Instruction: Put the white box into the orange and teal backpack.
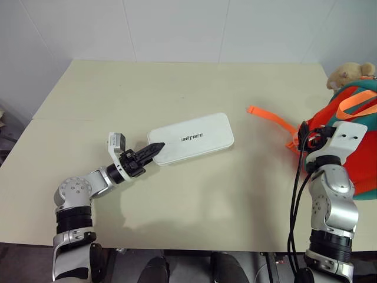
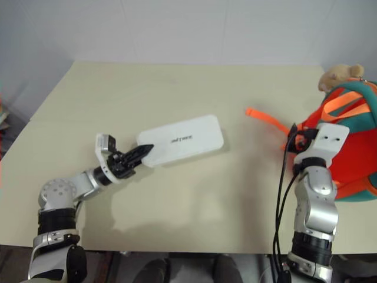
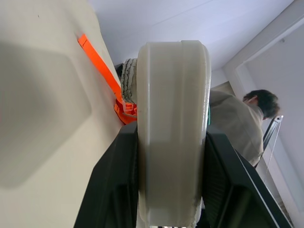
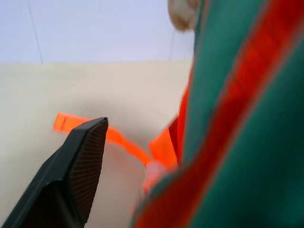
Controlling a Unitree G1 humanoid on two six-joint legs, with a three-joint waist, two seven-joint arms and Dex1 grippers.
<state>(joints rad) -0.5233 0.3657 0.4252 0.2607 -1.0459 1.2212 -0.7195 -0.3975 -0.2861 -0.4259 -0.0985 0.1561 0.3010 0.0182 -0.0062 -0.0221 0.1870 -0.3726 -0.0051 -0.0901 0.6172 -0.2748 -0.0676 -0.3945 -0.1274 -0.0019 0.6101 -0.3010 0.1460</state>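
Nearest me, the left gripper (image 1: 154, 150) pinches one end of the white box (image 1: 191, 138), which it holds level above the table, likely to carry it over. Off at the table's right edge, the right gripper (image 2: 297, 140) presses against the orange and teal backpack (image 2: 353, 153), perhaps steadying it; its fingers are spread wide.

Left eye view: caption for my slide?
Left fingers clamp the white box's end above the table; backpack waits right.
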